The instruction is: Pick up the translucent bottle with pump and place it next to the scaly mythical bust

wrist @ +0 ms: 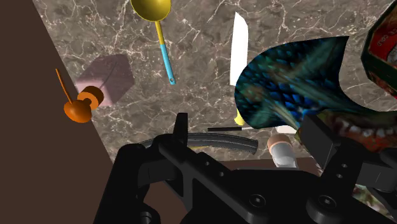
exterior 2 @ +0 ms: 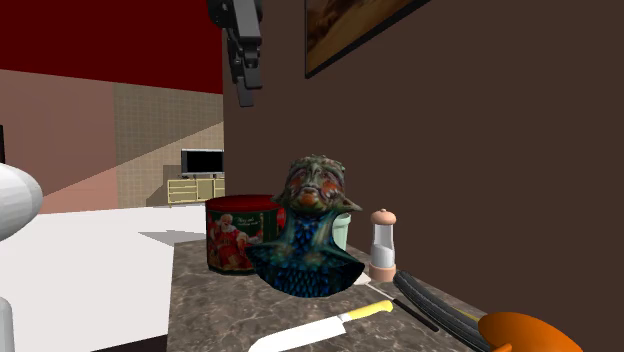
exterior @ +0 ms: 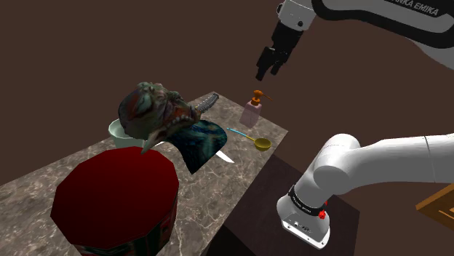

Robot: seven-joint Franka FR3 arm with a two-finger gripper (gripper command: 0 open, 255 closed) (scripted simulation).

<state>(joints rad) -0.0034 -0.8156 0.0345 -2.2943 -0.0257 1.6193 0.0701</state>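
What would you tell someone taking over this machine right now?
Gripper: open, empty, high above the counter.
Pump bottle: pinkish, orange pump, upright near the counter's edge, untouched.
Scaly bust: stands apart from it; spoon and knife lie between.
Done: nothing yet.
Left: lower, grasp the bottle, carry it, set it beside the bust.

counter (wrist: 197,57): veined stone, smooth | bust (wrist: 286,83): scaly, glossy | gripper (wrist: 248,124): matt

White arm (exterior: 378,164) with black lettering, dark joints, black gripper (exterior: 267,73).
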